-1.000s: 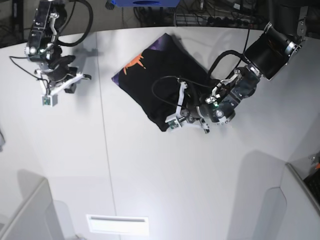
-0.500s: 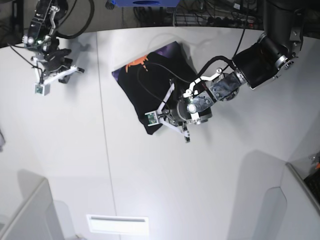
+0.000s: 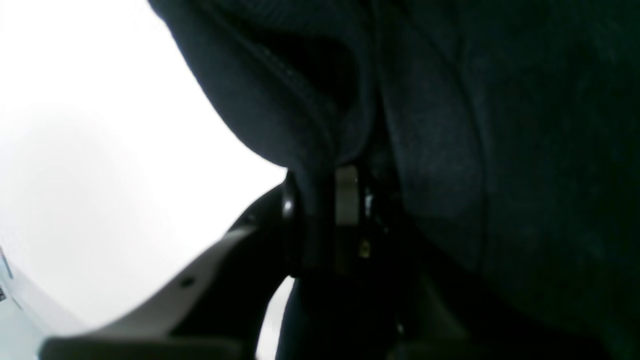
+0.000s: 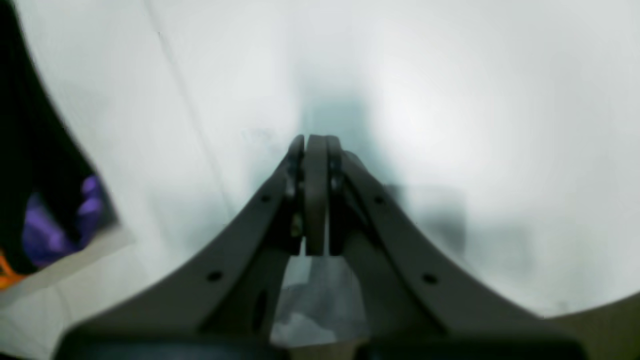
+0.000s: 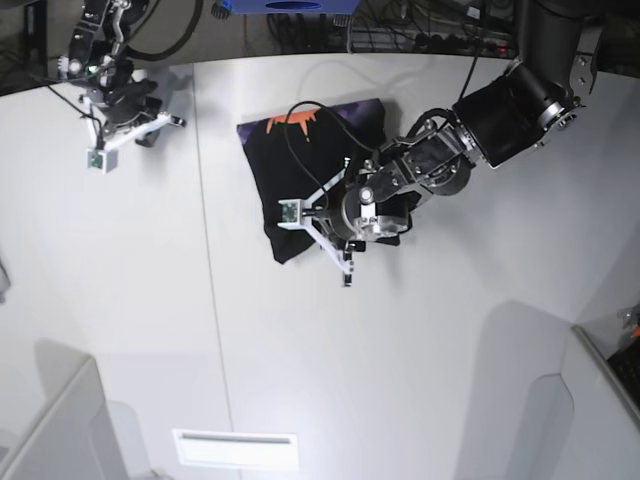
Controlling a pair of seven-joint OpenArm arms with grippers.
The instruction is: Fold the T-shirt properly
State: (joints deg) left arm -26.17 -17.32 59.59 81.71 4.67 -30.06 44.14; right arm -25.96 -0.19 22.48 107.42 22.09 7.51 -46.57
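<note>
T-shirt: your black T-shirt point(image 5: 300, 180) is lying bunched and partly folded on the white table point(image 5: 420, 350), toward the back middle in the base view. It's a rough slanted block, not a neat rectangle.

Print: you can see a bit of the orange and purple print point(image 5: 293, 121) peeking out along the far edge of the cloth. The right wrist view catches the same purple and orange at its left border point(image 4: 45, 230), blurry.

Left gripper: your left gripper point(image 3: 325, 200) is clamped on a fold of the T-shirt. In the left wrist view, the black fabric point(image 3: 500, 150) runs right down between the jaws, with a hemmed edge bulging above them, and it fills most of that picture. In the base view the arm reaches in from the right and sits over the near right part of the shirt.

Right gripper: your right gripper point(image 4: 315, 150) has its jaws pressed together with nothing between them. It's over bare table, well apart from the shirt, at the far left corner in the base view point(image 5: 125, 135).

Table: plain white, with a thin seam point(image 5: 210, 300) running front to back just left of the shirt.

Background: cables and a blue thing point(image 5: 285, 5) sit past the far edge of the table; can't tell what that blue thing is.
</note>
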